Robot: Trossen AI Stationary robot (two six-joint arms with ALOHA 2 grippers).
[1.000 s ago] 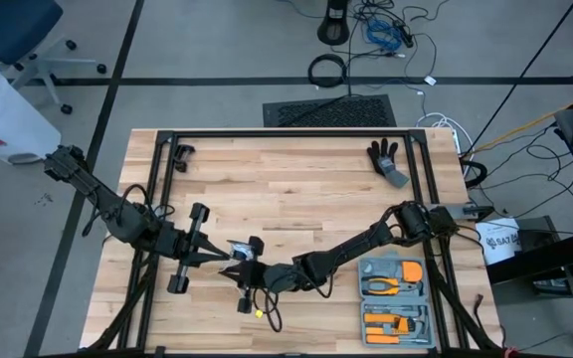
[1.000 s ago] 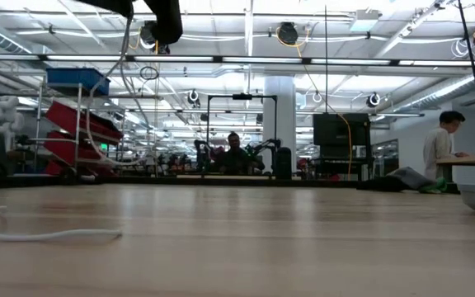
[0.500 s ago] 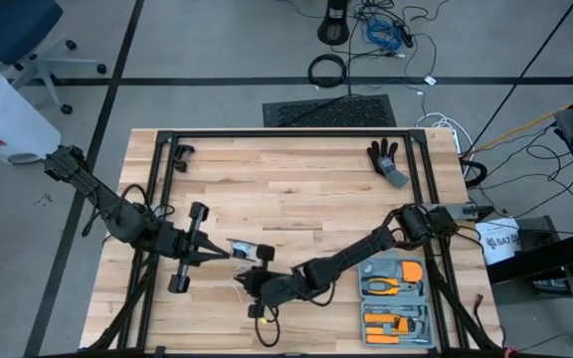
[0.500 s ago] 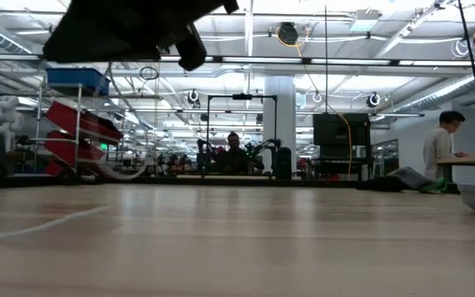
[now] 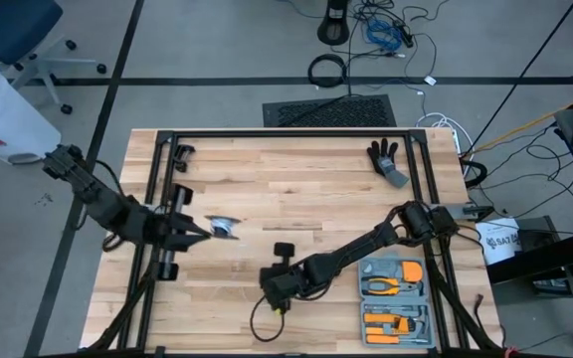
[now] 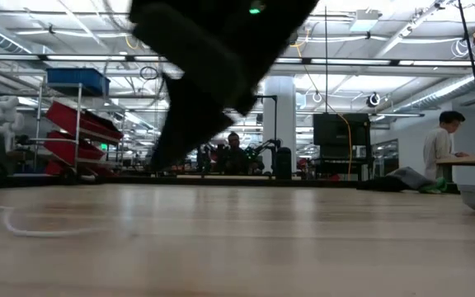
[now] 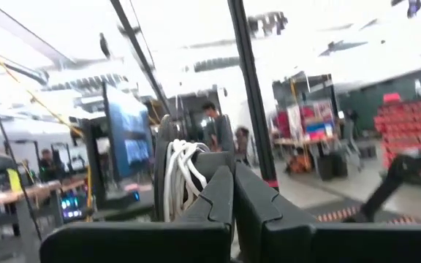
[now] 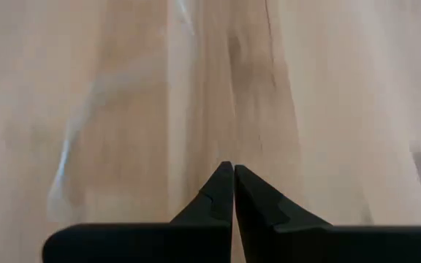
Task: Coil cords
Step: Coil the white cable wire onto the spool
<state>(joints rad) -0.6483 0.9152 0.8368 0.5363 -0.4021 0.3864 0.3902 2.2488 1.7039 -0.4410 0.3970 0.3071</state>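
Over the desk's left half, seen from above, the left gripper is clenched on the reel; the right gripper hangs pinched empty near the front edge. Low down, loose cord trails on the wood. Left wrist: white turns sit bunched, so wind with even tension.

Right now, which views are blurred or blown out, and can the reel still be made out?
Low view: a dark arm smears across the frame, out of focus. Left wrist view: background overexposed and streaked, yet the reel with white cord wound on it is readable just ahead of the left tool. Right wrist view: table motion-blurred, right tool crisp. High view: sharp.
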